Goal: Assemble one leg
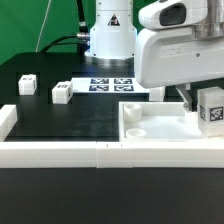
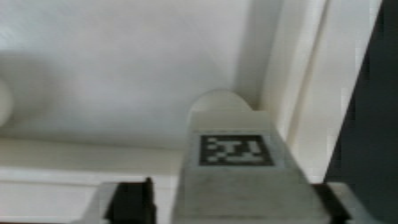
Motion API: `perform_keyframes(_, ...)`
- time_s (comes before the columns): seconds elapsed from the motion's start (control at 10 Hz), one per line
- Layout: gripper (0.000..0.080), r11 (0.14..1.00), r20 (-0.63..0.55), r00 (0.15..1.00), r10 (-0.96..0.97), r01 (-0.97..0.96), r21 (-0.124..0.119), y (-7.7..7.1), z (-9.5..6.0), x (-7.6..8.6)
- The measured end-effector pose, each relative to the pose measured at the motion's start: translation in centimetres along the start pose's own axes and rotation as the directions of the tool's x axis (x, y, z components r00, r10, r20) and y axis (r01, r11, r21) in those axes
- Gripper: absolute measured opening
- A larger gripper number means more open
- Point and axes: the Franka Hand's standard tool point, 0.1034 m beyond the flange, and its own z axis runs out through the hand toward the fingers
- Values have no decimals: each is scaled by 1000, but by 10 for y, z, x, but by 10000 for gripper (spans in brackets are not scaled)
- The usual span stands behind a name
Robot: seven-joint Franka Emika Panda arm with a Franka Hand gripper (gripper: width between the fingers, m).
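- Closing on a tagged white leg [image 2: 228, 150] between its dark pads [image 2: 130, 203], the gripper [image 1: 207, 108] hangs at the right edge of the exterior frame, over the large white panel [image 1: 150, 128].
- Seen from the wrist, the leg's rounded tip sits close to a corner of the panel; contact cannot be confirmed.
- Judged stiff, light and smooth, the plastic block looks best held by its flat opposite sides, as it is about to be, tag face left clear.
- Two spare legs [image 1: 27, 85] [image 1: 62, 92] wait at left, near the marker board [image 1: 110, 84].
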Motion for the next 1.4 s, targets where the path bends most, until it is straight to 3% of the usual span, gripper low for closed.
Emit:
perform_keyframes(0.2,290,999,-2,999,34,-34,3,0,0,0)
perform_keyframes(0.6,290,858,1,858,514,-513,21,-6,2,0)
perform_keyframes(0.9,290,666,-4,666,746,-745,34,-8,3,0)
perform_keyframes(1.2,291,398,17,399,917,-916,39,-12,4,-1)
perform_keyframes(1.3,291,250,18,251,968,-968,35,-14,5,-1)
perform_keyframes(1.4,291,164,24,165,986,-986,35,-15,5,-1)
